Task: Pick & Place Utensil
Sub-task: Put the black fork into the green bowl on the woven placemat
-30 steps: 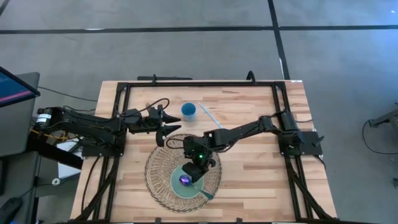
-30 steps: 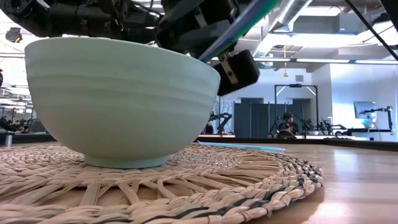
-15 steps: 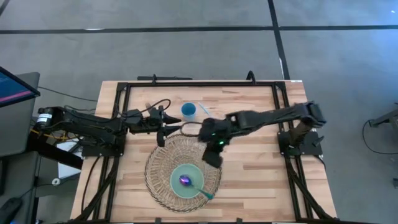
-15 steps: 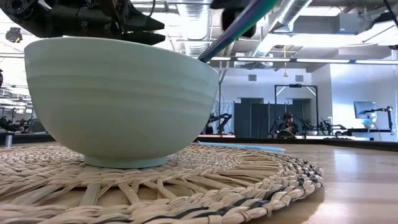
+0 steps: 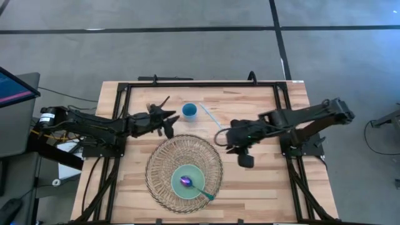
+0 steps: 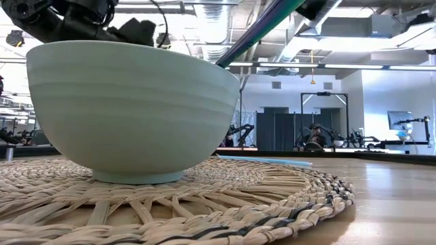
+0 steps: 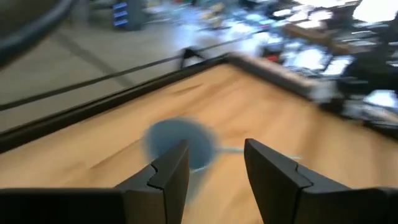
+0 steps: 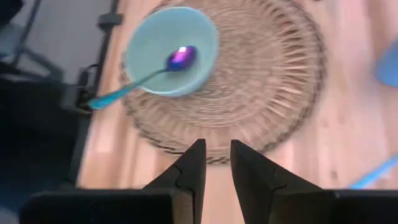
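A spoon (image 5: 195, 187) with an iridescent purple head and a teal handle lies in the pale green bowl (image 5: 189, 181). Its head rests on the bowl's floor and its handle (image 6: 259, 30) leans on the rim, sticking out toward the near right. The bowl (image 8: 171, 51) stands on a round woven mat (image 5: 184, 174). My right gripper (image 5: 244, 157) hangs open in the air beyond the mat's right edge, and in its wrist view (image 8: 216, 149) it touches nothing. My left gripper (image 5: 170, 123) is open at the mat's far left, and it (image 7: 214, 165) faces a blue cup (image 7: 180, 143).
The blue cup (image 5: 190, 111) stands on the far side of the table, with a light blue straw (image 5: 209, 115) lying beside it. A black frame (image 5: 200, 83) runs around the table's edges. Bare wood (image 5: 269, 181) lies to the right of the mat.
My right gripper has risen from just above the bowl and drawn back toward the table's right and far side, past the mat's edge. The spoon has stayed lying in the bowl. My left gripper has turned a little toward the blue cup.
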Tool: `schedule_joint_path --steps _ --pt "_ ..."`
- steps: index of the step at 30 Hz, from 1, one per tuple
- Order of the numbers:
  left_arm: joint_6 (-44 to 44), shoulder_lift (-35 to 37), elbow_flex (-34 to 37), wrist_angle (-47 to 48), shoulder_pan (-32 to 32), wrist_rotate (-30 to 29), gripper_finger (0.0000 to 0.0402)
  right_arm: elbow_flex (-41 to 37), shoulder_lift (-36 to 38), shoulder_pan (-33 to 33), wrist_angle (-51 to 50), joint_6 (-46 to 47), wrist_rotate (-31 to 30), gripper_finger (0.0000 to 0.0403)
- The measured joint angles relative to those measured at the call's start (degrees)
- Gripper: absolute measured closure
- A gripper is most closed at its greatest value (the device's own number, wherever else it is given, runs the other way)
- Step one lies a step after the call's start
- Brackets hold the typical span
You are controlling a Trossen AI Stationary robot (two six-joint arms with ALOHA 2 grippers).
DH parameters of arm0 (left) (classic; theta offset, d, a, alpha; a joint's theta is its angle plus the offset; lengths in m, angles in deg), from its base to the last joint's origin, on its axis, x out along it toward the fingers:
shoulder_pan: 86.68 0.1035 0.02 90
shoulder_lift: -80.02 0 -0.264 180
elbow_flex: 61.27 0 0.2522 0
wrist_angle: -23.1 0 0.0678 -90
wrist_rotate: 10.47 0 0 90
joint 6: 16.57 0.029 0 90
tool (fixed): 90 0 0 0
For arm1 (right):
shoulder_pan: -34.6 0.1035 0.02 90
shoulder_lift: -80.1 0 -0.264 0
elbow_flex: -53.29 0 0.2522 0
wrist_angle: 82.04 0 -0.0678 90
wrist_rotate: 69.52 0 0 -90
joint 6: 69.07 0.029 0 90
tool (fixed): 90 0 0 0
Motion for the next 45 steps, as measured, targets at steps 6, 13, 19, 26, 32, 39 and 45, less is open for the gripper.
schedule_joint_path --steps 6,13,19,26,32,39,45 --pt "-8.7 -0.1 0.0 12.8 1.9 -12.3 0.0247 -21.1 11.8 1.9 20.6 0.0 -8.1 0.0335" --pt "-21.7 -0.1 0.0 27.3 5.4 -13.9 0.0258 -42.1 17.5 2.1 51.1 -3.1 -8.5 0.0335" --pt "-29.4 -0.2 0.0 35.5 6.0 -11.7 0.0284 -46.5 16.3 1.7 60.4 -2.9 -8.5 0.0335" --pt "-32.4 -5.0 0.0 35.7 5.8 -7.1 0.0287 -46.5 16.4 -0.2 61.9 -0.3 -8.4 0.0335" --pt "-34.9 -12.0 0.0 35.8 6.0 -7.5 0.0258 -46.5 16.2 0.7 61.8 1.2 -8.2 0.0335" --pt "-37.5 -13.9 0.0 35.7 6.0 -7.8 0.0238 -46.5 16.4 0.2 62.6 -2.6 -8.2 0.0335" --pt "-37.5 -11.0 0.0 36.0 6.0 -8.0 0.0238 -46.5 16.4 -1.0 62.9 -3.0 -8.2 0.0335"
